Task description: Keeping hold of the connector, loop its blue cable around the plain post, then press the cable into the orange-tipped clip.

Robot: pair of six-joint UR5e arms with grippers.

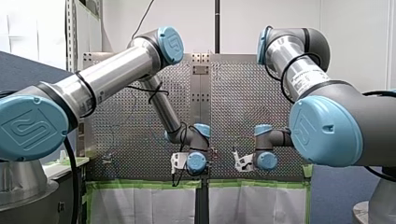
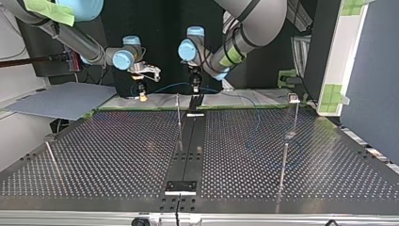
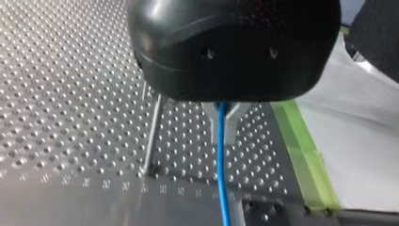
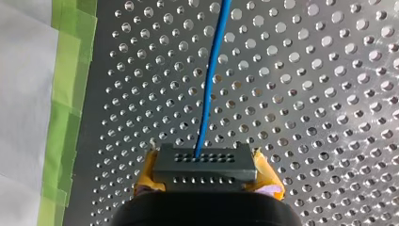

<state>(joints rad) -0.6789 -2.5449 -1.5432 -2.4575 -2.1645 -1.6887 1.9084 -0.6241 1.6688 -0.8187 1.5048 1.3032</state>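
Now my right gripper (image 4: 205, 178) pinches the connector (image 4: 207, 162) between yellow pads (image 4: 148, 172), the blue cable (image 4: 211, 75) running ahead. My left gripper (image 3: 226, 125) clamps the cable. I should carry the cable around the plain post (image 2: 179, 113), upper middle of the top view, with gentle tension. Green tape (image 3: 306, 155) edges the perforated table (image 2: 117, 155).

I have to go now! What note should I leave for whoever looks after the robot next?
Right gripper: shut on the connector, yellow pads either side.
Left gripper: shut on the blue cable, further along.
A thin post stands beside the left gripper; the cable runs clear of it.
Done: both holds. Left: loop the post, press cable into the clip, which I cannot pick out here.
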